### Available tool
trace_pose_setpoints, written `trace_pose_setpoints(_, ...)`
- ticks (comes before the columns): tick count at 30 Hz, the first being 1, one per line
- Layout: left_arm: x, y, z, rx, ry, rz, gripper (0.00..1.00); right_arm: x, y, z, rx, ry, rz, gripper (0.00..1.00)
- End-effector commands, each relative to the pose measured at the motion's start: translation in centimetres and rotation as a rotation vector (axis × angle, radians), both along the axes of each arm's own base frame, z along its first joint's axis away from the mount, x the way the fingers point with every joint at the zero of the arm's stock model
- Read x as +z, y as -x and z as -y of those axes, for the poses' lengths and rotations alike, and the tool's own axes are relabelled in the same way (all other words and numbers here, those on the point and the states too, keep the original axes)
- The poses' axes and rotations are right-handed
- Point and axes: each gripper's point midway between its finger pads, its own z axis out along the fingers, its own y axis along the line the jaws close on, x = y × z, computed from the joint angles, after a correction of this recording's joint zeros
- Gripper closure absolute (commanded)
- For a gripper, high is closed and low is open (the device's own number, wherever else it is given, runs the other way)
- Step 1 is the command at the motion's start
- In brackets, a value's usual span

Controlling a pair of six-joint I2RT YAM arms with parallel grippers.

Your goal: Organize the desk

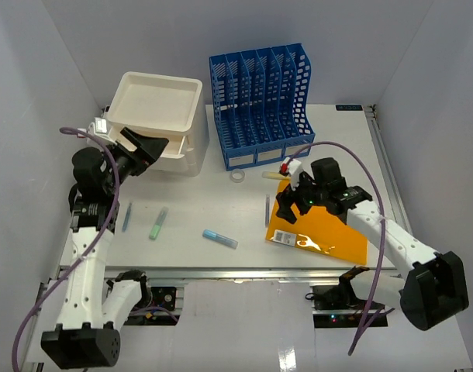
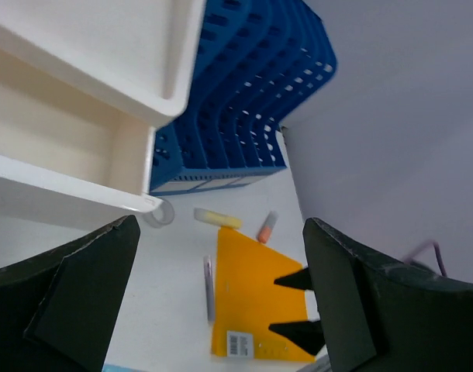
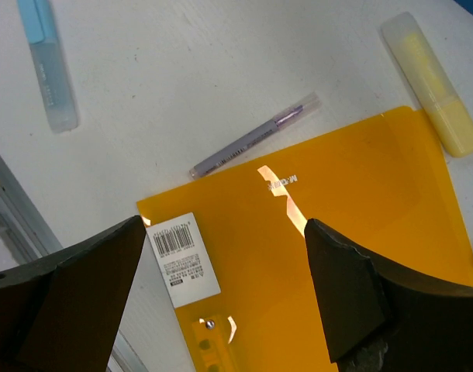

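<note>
Right gripper (image 3: 225, 232) hangs over the orange folder (image 3: 360, 194), fingers spread wide, nothing held. Straight beneath it sit the folder's corner and its barcode label (image 3: 182, 260). The folder lies flat on the desk (image 1: 198, 209), the big white top under both arms.

Likely step in hand: lift this folder and file it in the blue file rack (image 1: 260, 101), which stands beyond the gripper. Tricky one, though: a thin sheet flat on a hard top gives 2 fingers no edge to bite. The best bet looks like coming down at the corner, with 1 finger on bare desk just off the folder, and working the edge up before closing.

Watch the purple pen (image 3: 252, 146) just ahead of the fingers, lying along the folder's edge. Whether it touches cannot be told, but a careless sweep could drag it. The yellow highlighter (image 3: 430, 81) lies off by the folder's far corner.

Left gripper (image 1: 143, 146), also spread and empty, hovers by the white drawer unit (image 1: 163, 108), well apart from all this.
</note>
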Motion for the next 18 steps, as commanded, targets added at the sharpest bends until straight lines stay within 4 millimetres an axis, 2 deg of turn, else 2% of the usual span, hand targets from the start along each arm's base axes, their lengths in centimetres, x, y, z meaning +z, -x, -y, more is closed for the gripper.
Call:
trace_pose_setpoints(1,1.2,3.7,2.2,-0.179,-0.116,0.210,0.02,-0.4,-3.4,-1.5,-0.232,0.074,-0.019,0.10)
trace_pose_setpoints(6,-0.5,6.9,3.0,-0.226,-0.119,0.234,0.02,-1.5,-4.0,-4.0,-0.256,0.061,-0.073,0.09)
trace_pose_setpoints(8,-1.3,7.7,3.2,-0.242,-0.113,0.220,0.02,-3.1,-4.1,-4.5,-0.258,0.092,-0.111,0.07)
trace_pose_setpoints(12,-2.4,8.8,3.8,-0.271,-0.083,0.211,0.02,-4.9,-4.5,-5.7,-0.245,0.126,-0.122,0.04)
trace_pose_setpoints(15,-2.7,9.5,3.9,-0.274,-0.055,0.206,0.02,-5.6,-4.8,-6.9,-0.245,0.127,-0.144,0.08)
trace_pose_setpoints(18,-3.7,10.2,4.1,-0.287,-0.043,0.185,0.02,-7.0,-5.5,-7.1,-0.266,0.159,-0.149,0.16)
